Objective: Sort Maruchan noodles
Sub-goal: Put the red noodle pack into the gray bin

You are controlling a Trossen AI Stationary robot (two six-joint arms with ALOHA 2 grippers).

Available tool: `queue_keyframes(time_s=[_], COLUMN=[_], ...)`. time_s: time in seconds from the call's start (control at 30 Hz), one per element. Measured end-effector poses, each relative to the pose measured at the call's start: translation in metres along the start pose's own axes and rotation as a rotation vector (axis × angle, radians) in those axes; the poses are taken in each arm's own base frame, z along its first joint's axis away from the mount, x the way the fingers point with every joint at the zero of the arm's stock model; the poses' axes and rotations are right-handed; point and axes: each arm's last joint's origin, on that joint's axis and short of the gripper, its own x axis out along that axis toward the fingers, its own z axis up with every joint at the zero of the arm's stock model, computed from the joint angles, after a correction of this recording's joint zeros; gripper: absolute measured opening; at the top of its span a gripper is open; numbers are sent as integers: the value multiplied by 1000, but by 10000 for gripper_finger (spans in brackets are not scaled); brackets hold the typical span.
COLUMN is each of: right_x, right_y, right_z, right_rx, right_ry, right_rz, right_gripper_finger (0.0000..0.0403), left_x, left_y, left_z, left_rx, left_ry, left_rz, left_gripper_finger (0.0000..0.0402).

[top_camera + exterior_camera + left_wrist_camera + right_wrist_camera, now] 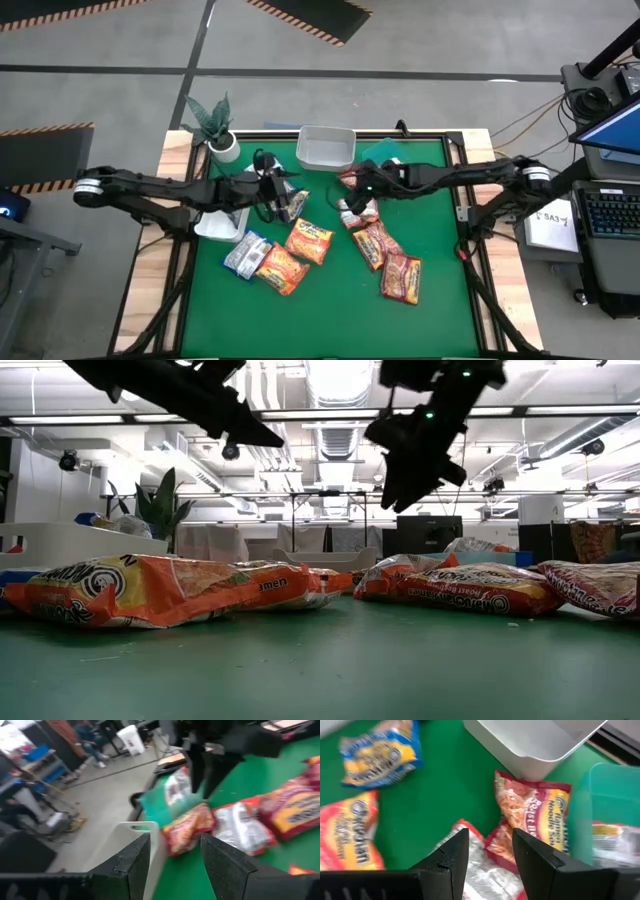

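Note:
Several Maruchan packets lie flat on the green mat. In the high view I see a blue-and-white packet, two orange ones and dark red ones. My right gripper hovers open above a dark red packet and a silver-backed packet beside the tubs. My left gripper is open and empty, raised above the mat left of centre and looking toward the right gripper. The low view shows both grippers well above the packets.
A white tub and a teal tub with a packet inside stand at the far edge. Another white tub sits under the left arm. A potted plant stands at the far left corner.

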Motion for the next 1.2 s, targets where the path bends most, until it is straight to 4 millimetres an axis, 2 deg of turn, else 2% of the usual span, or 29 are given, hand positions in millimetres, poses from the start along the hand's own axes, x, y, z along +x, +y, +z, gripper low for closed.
queue_keyframes(time_s=[0.23,0.43,0.63,1.0,1.1,1.2], right_x=[19,48,72,102,111,118], right_y=[6,9,10,15,15,16], right_z=[23,29,28,17,15,12], right_rx=[-38,-56,-71,-90,-95,-101], right_ry=[143,244,295,339,344,353], right_rz=[-131,-207,-243,-270,-271,-278], right_gripper_finger=[142,175,196,198,189,163], left_x=[-5,-4,-1,2,2,2], left_y=[5,5,2,0,0,0], left_z=[3,2,-2,-4,-4,-4], left_rx=[12,15,17,18,14,1], left_ry=[-9,-1,23,39,39,40], left_rz=[45,42,34,28,29,29], left_gripper_finger=[159,159,159,159,159,159])
